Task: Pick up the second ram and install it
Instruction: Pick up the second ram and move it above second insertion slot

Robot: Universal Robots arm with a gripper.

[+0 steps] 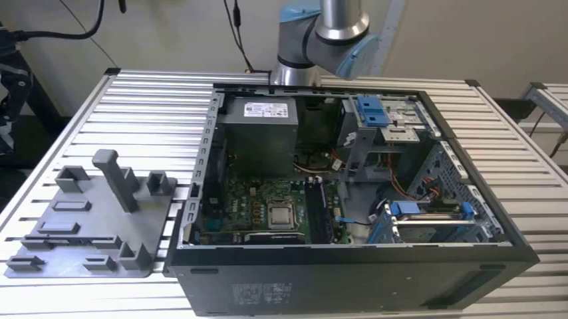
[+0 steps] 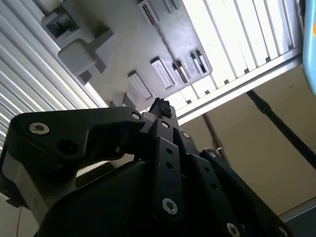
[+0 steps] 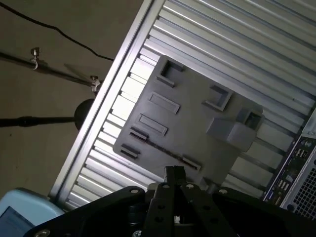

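One gripper (image 3: 174, 174), fingertips together, pointing at grey fixture tray (image 3: 192, 118)

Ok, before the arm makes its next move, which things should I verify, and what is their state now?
1. Gripper faces the grey fixture tray: ok.
2. Gripper open for a pick: not ok, it is shut, with nothing seen in it.
3. Second ram located: cannot tell.
4. Computer case open, motherboard exposed: ok.
5. Free memory slot on the motherboard: cannot tell.

Matt plastic tray (image 1: 96, 224), ribbed metal table (image 1: 142, 106)
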